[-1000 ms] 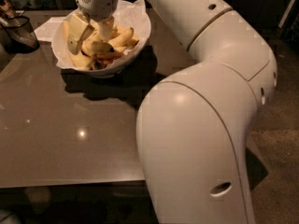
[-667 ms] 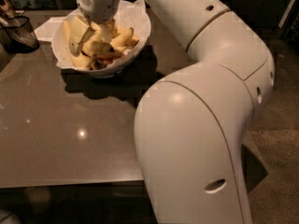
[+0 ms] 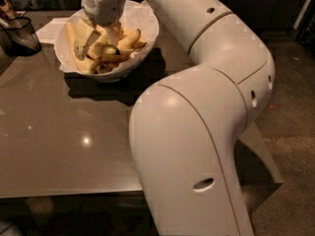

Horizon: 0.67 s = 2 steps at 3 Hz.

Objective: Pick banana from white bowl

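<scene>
The white bowl (image 3: 149,29), lined with crinkled white paper, stands at the far left part of the grey-brown table (image 3: 59,146). It holds several yellow bananas (image 3: 129,38) with brown spots. My gripper (image 3: 97,42) reaches down from above into the bowl's left half and sits among the bananas, touching them. Its wrist housing (image 3: 102,4) covers the back of the bowl. Part of the fruit under the gripper is hidden.
A dark mesh basket (image 3: 19,33) stands at the far left edge of the table. A white sheet of paper (image 3: 49,31) lies between it and the bowl. My large white arm (image 3: 197,132) fills the right half of the view, over the table's right edge.
The gripper has stayed down in the bowl, perhaps a little lower. The arm's large lower link has shifted slightly to the left. The bowl has not moved.
</scene>
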Each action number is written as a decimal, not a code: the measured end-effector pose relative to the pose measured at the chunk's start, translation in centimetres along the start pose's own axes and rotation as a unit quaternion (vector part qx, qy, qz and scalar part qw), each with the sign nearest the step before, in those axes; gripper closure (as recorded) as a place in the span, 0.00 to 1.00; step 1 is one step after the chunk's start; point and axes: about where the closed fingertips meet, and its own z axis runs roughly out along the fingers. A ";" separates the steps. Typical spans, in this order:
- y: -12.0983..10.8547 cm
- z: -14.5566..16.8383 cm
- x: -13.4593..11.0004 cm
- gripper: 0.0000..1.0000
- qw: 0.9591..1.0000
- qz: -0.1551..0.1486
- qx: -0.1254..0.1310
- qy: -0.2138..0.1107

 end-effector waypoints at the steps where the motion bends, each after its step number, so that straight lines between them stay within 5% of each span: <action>1: -0.7 0.3 -0.4 0.29 1.000 0.002 0.002 0.001; 2: -1.2 0.5 -0.4 0.46 1.000 0.001 0.008 0.000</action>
